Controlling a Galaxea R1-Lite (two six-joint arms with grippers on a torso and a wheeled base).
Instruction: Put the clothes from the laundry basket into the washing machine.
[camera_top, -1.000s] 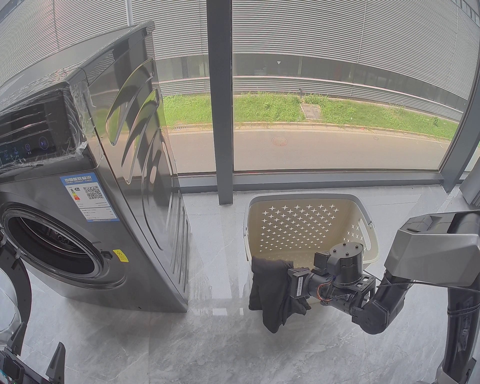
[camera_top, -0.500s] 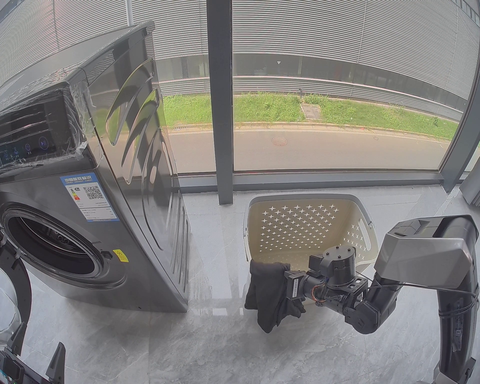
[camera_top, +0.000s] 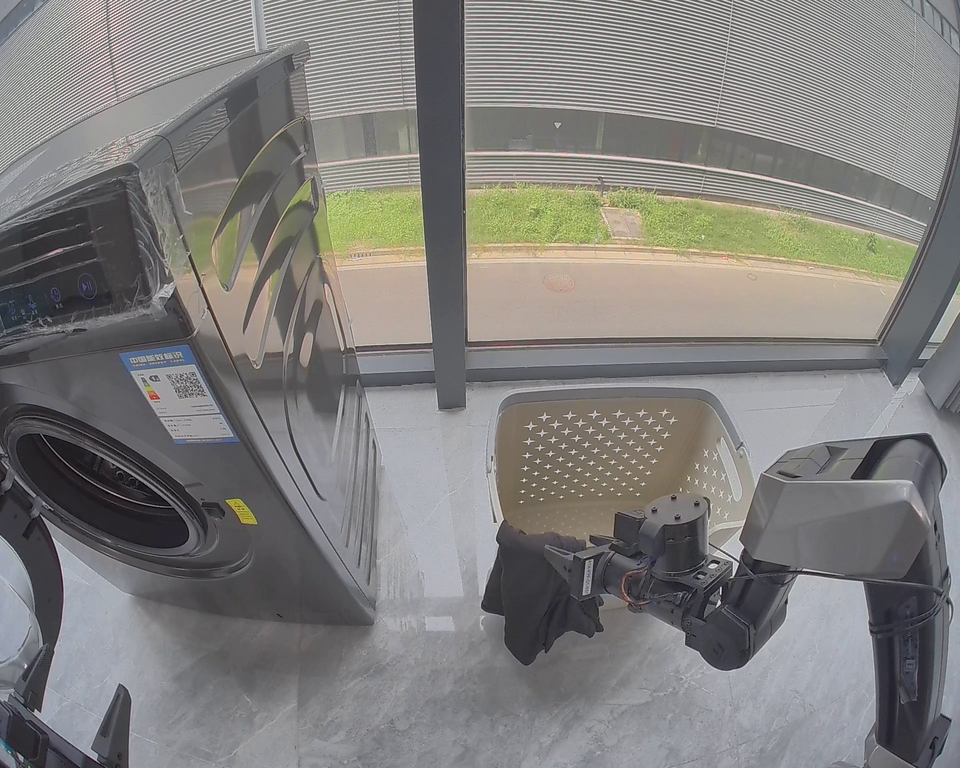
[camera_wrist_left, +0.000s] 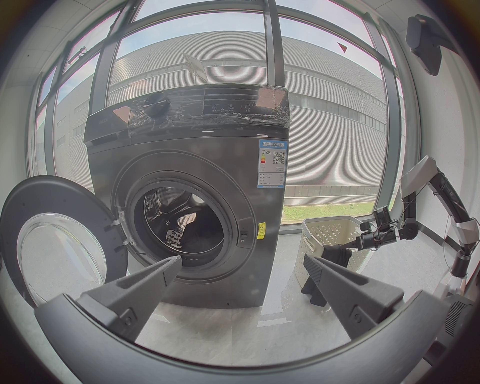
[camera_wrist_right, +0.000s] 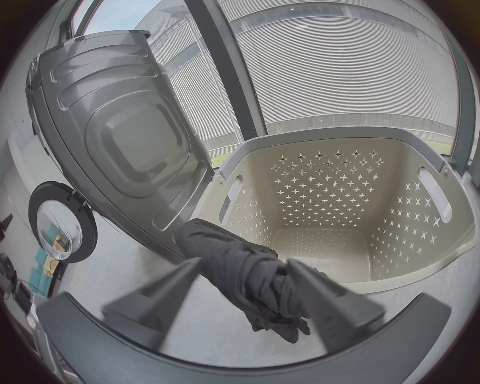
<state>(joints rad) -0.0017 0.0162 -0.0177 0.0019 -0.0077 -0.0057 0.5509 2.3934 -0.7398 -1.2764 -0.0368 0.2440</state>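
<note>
Right gripper (camera_wrist_right: 245, 265) at the dark garment (camera_top: 530, 600), fingers spread around it, not pinching.

The garment is limp, bunched dark fabric draped over the laundry basket (camera_top: 610, 395) corner nearest the washing machine (camera_top: 250, 400), with its long axis hanging down outside the wall. It sits between the right fingers, closer to one of them. The open drum (camera_top: 105, 490) is well off to the robot's left. The left gripper (camera_wrist_left: 241, 260), spread and empty, faces the drum. The basket is rigid cream plastic with star perforations.
</note>
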